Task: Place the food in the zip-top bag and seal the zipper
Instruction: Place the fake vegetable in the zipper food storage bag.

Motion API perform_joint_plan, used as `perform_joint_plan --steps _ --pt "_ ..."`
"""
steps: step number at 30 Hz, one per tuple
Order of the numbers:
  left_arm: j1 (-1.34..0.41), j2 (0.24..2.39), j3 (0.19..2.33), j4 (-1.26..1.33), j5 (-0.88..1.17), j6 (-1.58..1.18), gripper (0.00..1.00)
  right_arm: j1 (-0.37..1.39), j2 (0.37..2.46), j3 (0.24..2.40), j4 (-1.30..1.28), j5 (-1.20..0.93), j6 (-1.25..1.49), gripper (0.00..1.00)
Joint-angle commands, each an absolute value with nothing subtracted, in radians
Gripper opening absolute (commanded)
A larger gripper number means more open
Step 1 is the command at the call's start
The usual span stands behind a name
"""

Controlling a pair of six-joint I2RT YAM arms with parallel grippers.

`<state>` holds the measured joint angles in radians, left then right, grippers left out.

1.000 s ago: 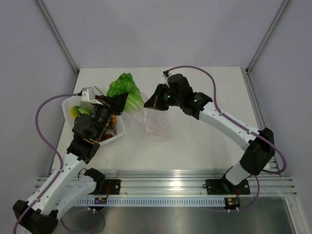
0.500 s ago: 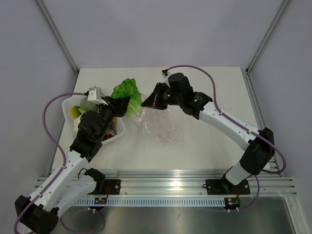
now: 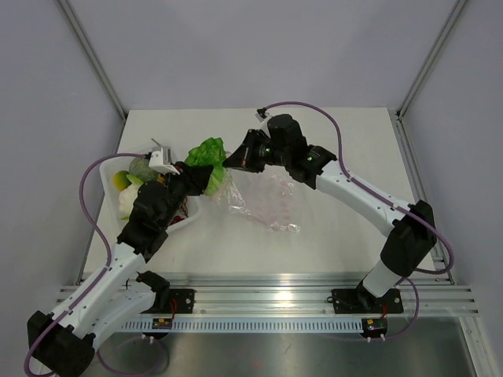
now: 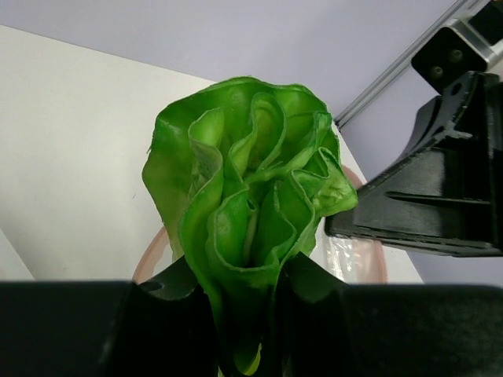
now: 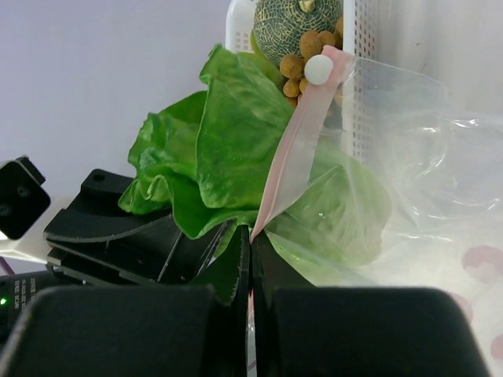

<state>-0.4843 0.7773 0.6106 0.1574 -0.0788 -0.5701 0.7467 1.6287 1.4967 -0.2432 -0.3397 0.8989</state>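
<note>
Both grippers have drawn together over the last second: our right gripper [image 3: 233, 161] has slid left with the mouth of the zip-top bag [image 3: 266, 203], and our left gripper [image 3: 203, 181] has turned the lettuce [image 3: 209, 152] toward it. Our left fingers are clamped on the lettuce's stem, its leaves fanning out beyond them. Our right fingers are pressed together on the pink-red zipper [image 5: 295, 149], holding that edge up. Some of the lettuce shows through the clear film beside the strip; we cannot tell how far inside it sits. Left of the bag, the white tray [image 5: 363, 78] holds the tan-brown balls [image 5: 302, 56] and a netted melon [image 5: 292, 20].
</note>
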Motion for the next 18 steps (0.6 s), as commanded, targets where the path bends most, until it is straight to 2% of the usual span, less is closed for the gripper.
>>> perform_joint_plan --steps 1,7,11,18 --pt "-0.485 0.741 0.617 0.199 -0.086 -0.583 0.0 0.735 1.661 1.545 -0.157 -0.365 0.916 0.0" --pt "-0.485 0.747 0.629 0.209 -0.089 -0.629 0.0 0.735 1.692 1.493 -0.045 -0.402 0.94 0.0" --pt "-0.485 0.764 0.663 0.161 -0.132 -0.588 0.0 0.735 1.716 1.439 0.159 -0.434 0.96 0.0" --pt "-0.462 0.729 0.722 0.066 -0.227 -0.488 0.0 0.749 1.856 1.511 0.267 -0.506 0.982 0.0"
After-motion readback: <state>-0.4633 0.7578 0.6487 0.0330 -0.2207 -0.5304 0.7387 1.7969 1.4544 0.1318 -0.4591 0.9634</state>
